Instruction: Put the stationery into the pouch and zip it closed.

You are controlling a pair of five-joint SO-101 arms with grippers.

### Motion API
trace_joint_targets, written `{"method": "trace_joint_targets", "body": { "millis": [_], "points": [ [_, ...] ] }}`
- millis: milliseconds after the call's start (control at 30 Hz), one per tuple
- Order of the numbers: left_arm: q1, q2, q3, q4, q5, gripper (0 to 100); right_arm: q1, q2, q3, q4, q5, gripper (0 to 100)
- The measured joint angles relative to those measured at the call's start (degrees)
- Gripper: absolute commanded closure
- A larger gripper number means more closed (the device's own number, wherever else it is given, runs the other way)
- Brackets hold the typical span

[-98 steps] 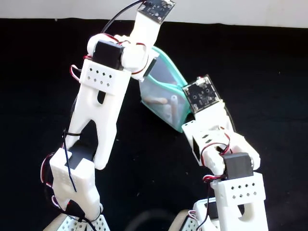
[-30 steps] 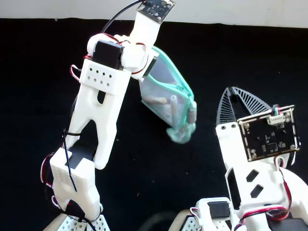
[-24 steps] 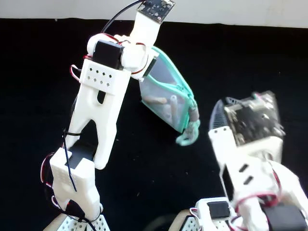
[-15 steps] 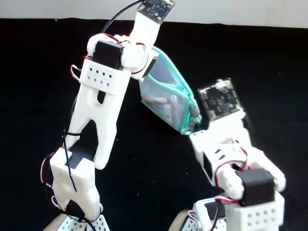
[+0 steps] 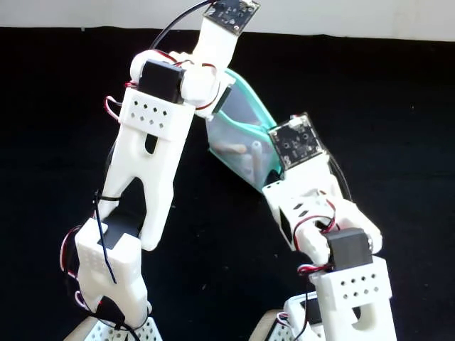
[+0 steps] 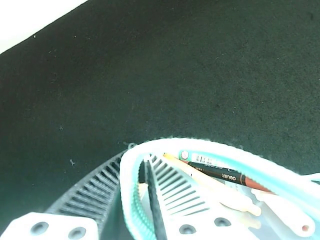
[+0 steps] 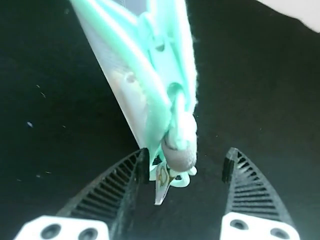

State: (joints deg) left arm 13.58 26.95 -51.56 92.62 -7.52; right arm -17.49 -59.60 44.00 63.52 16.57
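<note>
We find the left gripper (image 6: pixel 135 170) clamping the pouch (image 5: pixel 245 145) by its rim (pens (image 6: pixel 215 172) inside); the right gripper (image 7: pixel 186 155) gapes around the zipper pull (image 7: pixel 180 145).

The white plastic left arm (image 5: pixel 153 177) and white plastic right arm (image 5: pixel 338 302) have rows of small round holes. Black boxy motors (image 5: pixel 160 79) sit at joints, with thin red, black and white wires (image 5: pixel 108 108). The black ribbed fingers (image 7: pixel 112 190) have white bases.

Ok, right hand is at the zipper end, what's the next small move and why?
Probably close the right hand on the zipper pull: its jaws stand open either side of it, not yet gripping. The left hand clamps the pouch at its far end, pens inside, so pulling should be braced.
</note>
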Motion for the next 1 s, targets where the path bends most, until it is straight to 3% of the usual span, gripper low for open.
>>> {"method": "trace_joint_targets", "body": {
  "millis": [300, 467, 767, 1000],
  "points": [
    [-0.26, 0.0, 0.0, 0.0, 0.0, 99, 2.11, 0.0, 0.97, -4.04, 1.58, 76.5],
    [-0.26, 0.0, 0.0, 0.0, 0.0, 99, 2.11, 0.0, 0.97, -4.04, 1.58, 99.8],
    [-0.44, 0.0, 0.0, 0.0, 0.0, 99, 2.73, 0.0, 0.97, -3.78, 1.67, 99.1],
    [-0.18, 0.09, 0.0, 0.0, 0.0, 99, 2.64, 0.09, -5.45, 3.6, 1.67, 99.1]
  ]
}}
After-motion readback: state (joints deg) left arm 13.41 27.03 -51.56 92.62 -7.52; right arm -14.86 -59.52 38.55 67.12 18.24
